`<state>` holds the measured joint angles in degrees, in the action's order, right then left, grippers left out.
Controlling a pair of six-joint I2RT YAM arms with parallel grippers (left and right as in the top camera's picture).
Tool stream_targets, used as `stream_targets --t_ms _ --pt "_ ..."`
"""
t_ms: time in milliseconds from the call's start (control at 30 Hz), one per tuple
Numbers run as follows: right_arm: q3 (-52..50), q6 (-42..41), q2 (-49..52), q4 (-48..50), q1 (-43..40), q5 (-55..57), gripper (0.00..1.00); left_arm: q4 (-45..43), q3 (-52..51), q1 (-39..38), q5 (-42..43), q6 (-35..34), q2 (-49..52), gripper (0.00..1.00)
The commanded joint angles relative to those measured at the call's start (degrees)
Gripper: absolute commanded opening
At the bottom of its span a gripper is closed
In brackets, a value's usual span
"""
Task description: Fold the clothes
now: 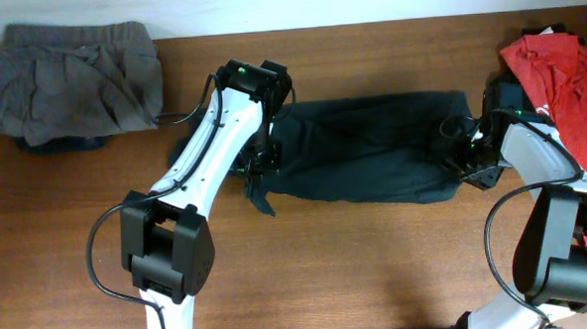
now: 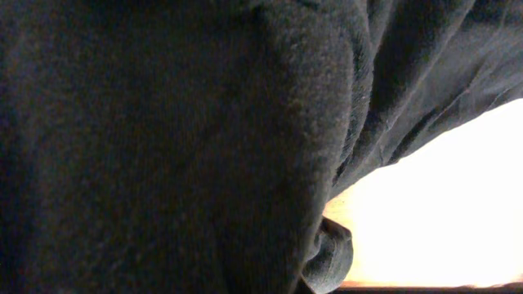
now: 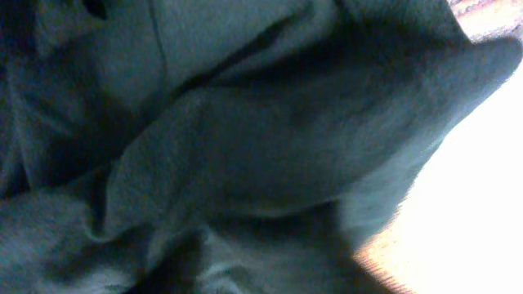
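Observation:
The black T-shirt (image 1: 362, 152) lies in a long bunched band across the middle of the table. My left gripper (image 1: 261, 164) is at its left end, shut on the cloth, and a small tail of fabric hangs below it. My right gripper (image 1: 462, 157) presses into the shirt's right end. Dark fabric (image 2: 163, 147) fills the left wrist view and hides the fingers. In the right wrist view, folds of the same shirt (image 3: 270, 139) cover the jaws, so their state is hidden. The shirt's lettering and tag are out of sight.
A grey elastic-waist garment (image 1: 67, 80) lies crumpled at the back left corner. A red T-shirt (image 1: 567, 73) is heaped at the right edge, just behind my right arm. Bare wooden table (image 1: 378, 270) runs along the front.

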<state>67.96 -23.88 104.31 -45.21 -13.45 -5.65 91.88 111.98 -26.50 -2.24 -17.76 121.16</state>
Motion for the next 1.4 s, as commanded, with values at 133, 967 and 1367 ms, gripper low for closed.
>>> stream_targets --t_ms 133,967,1367 --pt "0.1 -0.6 -0.5 -0.4 0.3 4.0 0.04 1.2 0.6 0.2 -2.1 0.7 -2.1 0.01" --pt "3.6 -2.4 -32.1 -28.2 0.3 11.1 0.04 4.9 0.6 -3.2 13.2 0.7 -23.6 0.01" --pt "16.0 -0.2 -42.4 -39.5 0.3 10.3 0.04 4.9 0.6 -7.1 19.1 0.5 -36.0 0.02"
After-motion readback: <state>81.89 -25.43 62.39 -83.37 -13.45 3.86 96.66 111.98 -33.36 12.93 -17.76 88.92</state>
